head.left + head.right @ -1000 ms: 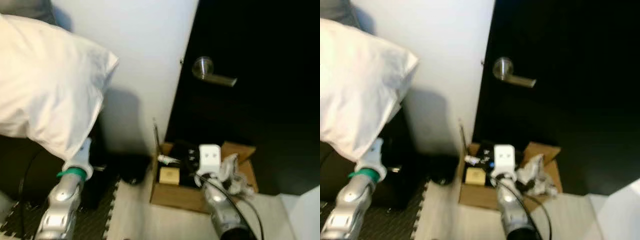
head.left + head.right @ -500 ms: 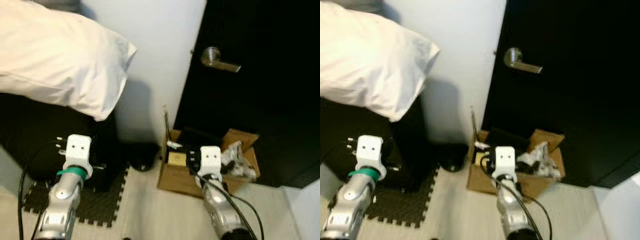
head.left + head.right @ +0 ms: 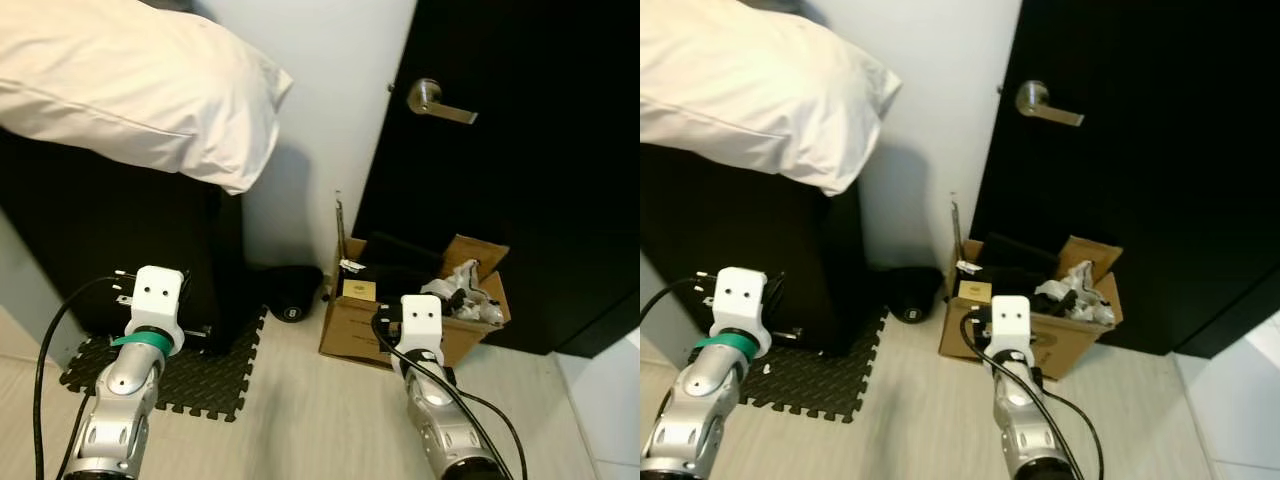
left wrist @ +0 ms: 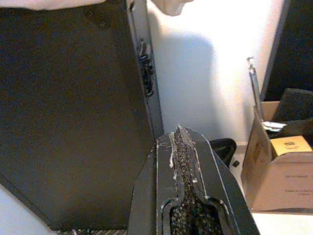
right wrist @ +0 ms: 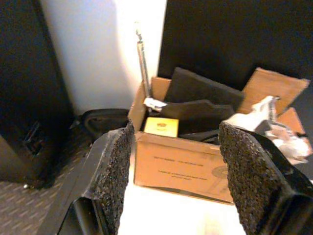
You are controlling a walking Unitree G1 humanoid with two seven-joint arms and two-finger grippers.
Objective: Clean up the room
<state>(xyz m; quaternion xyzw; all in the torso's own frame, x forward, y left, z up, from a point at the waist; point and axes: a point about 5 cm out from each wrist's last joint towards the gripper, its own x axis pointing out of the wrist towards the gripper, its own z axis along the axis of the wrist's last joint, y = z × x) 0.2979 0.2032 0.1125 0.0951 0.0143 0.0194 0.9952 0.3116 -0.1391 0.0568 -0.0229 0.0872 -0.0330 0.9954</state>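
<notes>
A brown cardboard box [image 3: 360, 340] stands on the floor against a black door, holding crumpled paper [image 3: 465, 292], dark foam pieces and a small tan box [image 5: 161, 127]. A white pillow [image 3: 140, 85] lies on top of a tall black case [image 3: 100, 260] at the left. My right gripper [image 5: 173, 166] is open and empty, pointing at the cardboard box from a short way off. The left gripper [image 4: 178, 142] is shut with nothing in it, facing the black case and the white wall.
A black foam mat [image 3: 200, 375] lies under the case. A small black bag [image 3: 290, 295] sits on the floor between case and box. A thin metal rod [image 5: 142, 54] stands at the box's left corner. The door has a silver lever handle [image 3: 430, 98]. Pale floor lies in front.
The whole view has shifted downward and back, so more floor, the mat and the case front now show. The pillow and box keep their places relative to each other.
</notes>
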